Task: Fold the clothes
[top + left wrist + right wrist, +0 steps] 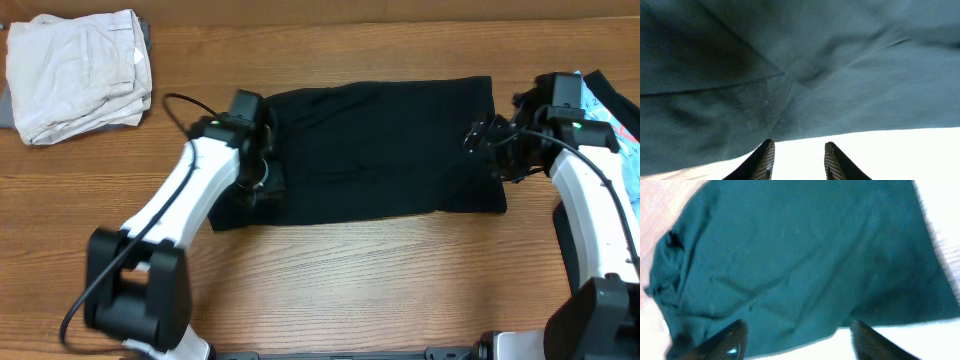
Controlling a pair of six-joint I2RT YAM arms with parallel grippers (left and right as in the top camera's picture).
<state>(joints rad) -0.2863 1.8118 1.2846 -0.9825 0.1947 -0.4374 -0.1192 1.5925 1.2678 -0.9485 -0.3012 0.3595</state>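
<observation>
Folding is judged to be partly done. A cream pile (75,70) is seen neatly stacked at the far left corner of the table (350,290), and it is taken as finished work. The large black garment (380,150) is laid flat across the middle of the table as a wide band, apparently doubled over once, with some creases left in its surface and a rumpled left end. At least one more fold, end to end, is thought to be needed before it can be stacked. A light blue printed piece (612,112) is glimpsed at the right edge, partly hidden by the right arm, and it is presumed to be waiting its turn.

The left gripper (262,182) is placed at the garment's left end; in the left wrist view its fingers are parted by a modest gap, and nothing is held between them. The right gripper (487,135) is placed at the right end, its fingers spread wide over the hem, and no cloth is pinched.

No container is seen in any view; the clothes are kept directly on the tabletop.
</observation>
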